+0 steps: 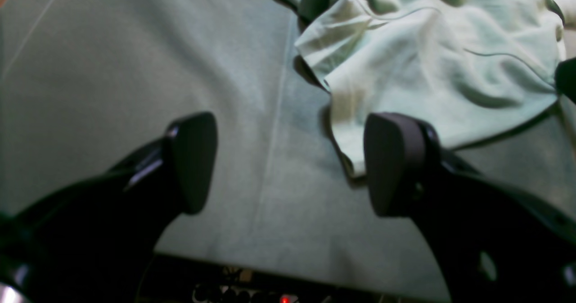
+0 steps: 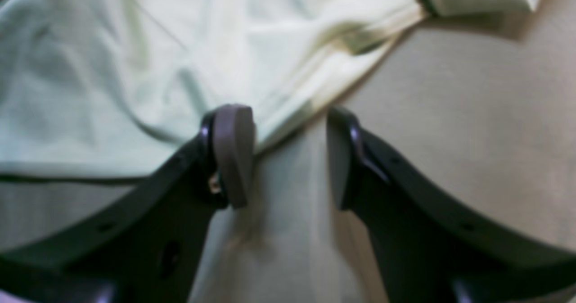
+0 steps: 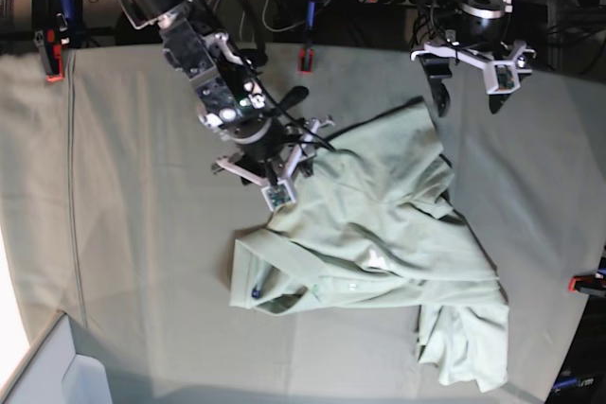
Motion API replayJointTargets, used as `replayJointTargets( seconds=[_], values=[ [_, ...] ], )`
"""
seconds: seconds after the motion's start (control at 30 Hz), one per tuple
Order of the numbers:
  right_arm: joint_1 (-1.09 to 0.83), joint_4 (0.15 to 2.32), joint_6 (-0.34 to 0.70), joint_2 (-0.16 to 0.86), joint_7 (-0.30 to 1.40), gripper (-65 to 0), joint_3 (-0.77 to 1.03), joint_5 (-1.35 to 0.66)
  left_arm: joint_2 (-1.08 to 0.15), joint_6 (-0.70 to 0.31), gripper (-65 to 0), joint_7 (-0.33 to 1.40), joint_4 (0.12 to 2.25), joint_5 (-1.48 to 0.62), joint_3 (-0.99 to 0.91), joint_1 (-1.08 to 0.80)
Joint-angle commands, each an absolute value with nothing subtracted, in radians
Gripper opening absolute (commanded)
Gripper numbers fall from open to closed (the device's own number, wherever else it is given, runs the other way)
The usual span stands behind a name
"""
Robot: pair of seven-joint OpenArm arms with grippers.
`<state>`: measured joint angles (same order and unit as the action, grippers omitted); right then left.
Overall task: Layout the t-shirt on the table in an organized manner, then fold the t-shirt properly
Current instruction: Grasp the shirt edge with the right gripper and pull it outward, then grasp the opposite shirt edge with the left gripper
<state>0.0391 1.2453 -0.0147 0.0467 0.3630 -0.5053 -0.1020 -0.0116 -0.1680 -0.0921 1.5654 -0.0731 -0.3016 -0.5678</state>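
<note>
The t-shirt (image 3: 379, 253) lies crumpled on the desk (image 3: 142, 234), spread unevenly from near the far edge toward the near right corner, with its collar and a small dark blue neck tag (image 3: 256, 291) turned toward the near left. One sleeve or hem part hangs bunched at the near right, and the body is full of folds and creases.

The left end effector (image 1: 290, 163) hovers over the far right part of the desk with its jaws spread wide and nothing between them; in the left wrist view only the grey-green desk cloth shows in the gap, and a corner of the shirt lies just beside the right-hand finger (image 1: 393, 163) (whether it touches the fabric I cannot tell). In the base view this end effector (image 3: 471, 78) sits just beyond the shirt's far edge.

The right end effector (image 2: 290, 156) is lowered at the shirt's far left edge, jaws apart. In the right wrist view the shirt's edge runs up against one finger (image 2: 231, 154), while the gap itself shows mostly desk cloth; no fabric is pinched between the pads as far as the blurred view shows.

Red-orange clamps (image 3: 49, 61) hold the desk cloth at the edges
</note>
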Motion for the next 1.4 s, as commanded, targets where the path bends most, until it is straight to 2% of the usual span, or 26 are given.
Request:
replayJointTargets(
  seconds=[0.0,0.13,0.43,0.5,0.6,0.63,0.87,1.13,1.37],
  values=[
    [0.053,1.26,0.016,0.036,0.34,-37.4,-0.506,-0.101,-0.018,-0.166,-15.8,-0.119,1.584,-0.079,-0.305,-0.572],
    [0.051,1.208,0.111,0.008,0.34,-37.5,-0.501,-0.096,-0.018,-0.166,-15.8,-0.119,1.589,-0.079,-0.305,-0.573],
    [0.058,1.139,0.11,0.001,0.286,-38.9,-0.501,-0.094,-0.021,-0.166,-15.8,-0.119,1.59,-0.079,-0.305,-0.578],
    [0.056,1.139,0.11,0.007,0.272,-44.6,-0.501,-0.094,-0.021,-0.166,-15.8,-0.119,1.592,-0.079,-0.305,-0.584],
    [0.056,1.148,0.11,0.028,0.271,-61.4,-0.499,-0.097,-0.022,-0.166,-15.8,-0.119,1.623,-0.079,-0.306,-0.585],
    [0.054,1.155,0.11,0.036,0.274,-65.0,-0.499,-0.099,-0.022,-0.166,-15.8,-0.119,1.633,-0.079,-0.306,-0.59],
    [-0.041,1.334,0.11,0.156,0.271,-65.0,-0.475,-0.099,-0.019,-0.166,-15.7,-0.119,1.701,-0.074,-0.306,-0.587],
    [-0.17,1.501,0.116,0.183,0.269,-65.0,-0.125,-0.096,-0.015,-0.166,-15.6,-0.067,1.67,-0.074,-0.302,-0.515],
    [-0.182,1.518,0.117,0.199,0.268,-65.0,0.153,-0.099,-0.015,-0.166,-15.6,0.022,1.669,-0.073,-0.305,-0.417]
  ],
)
